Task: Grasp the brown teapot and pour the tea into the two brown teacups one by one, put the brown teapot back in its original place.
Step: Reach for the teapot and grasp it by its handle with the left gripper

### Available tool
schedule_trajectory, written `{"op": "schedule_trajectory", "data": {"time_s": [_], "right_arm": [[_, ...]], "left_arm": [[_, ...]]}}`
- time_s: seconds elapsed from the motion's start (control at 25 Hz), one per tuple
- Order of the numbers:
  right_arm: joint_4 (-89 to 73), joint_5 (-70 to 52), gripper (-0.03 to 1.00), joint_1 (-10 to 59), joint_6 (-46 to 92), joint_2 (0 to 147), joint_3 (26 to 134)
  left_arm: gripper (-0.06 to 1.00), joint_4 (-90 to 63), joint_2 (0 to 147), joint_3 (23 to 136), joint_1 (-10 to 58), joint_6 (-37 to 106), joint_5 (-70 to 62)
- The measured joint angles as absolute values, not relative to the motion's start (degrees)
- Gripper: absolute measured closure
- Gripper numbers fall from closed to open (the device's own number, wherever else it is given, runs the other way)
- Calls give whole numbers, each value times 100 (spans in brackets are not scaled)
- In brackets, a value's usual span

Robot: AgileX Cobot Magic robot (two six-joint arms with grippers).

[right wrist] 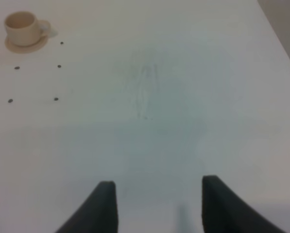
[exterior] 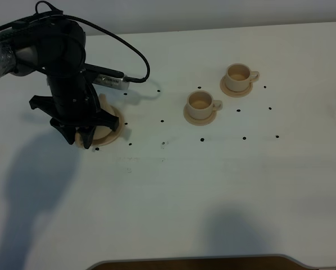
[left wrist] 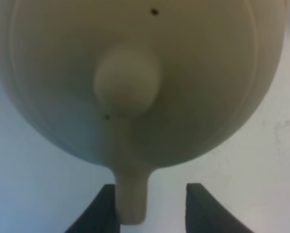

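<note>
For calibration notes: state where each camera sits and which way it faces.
Exterior high: mounted above the table, looking down; left arm and left gripper show.
Left wrist: over the brown teapot, looking down on its lid; fingers flank the handle.
Right wrist: above the table, facing obliquely toward one teacup; right gripper's open fingers show.
Shared: left gripper, in exterior and left wrist.

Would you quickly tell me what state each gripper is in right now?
Left gripper: open, with its fingers on either side of the handle of the brown teapot, not clamped.
Right gripper: open, holding nothing.
</note>
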State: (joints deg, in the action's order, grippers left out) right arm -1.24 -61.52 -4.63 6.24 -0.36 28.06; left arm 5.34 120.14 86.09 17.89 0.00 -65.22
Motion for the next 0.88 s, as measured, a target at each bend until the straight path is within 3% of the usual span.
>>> {"op": "schedule_trajectory", "data": {"time_s": [0.88], "right_arm": [[-124, -6152, 57, -463, 624, -36, 2806]], "left_arm": [[63, 665, 12014, 8609, 1787, 467, -6090]]}}
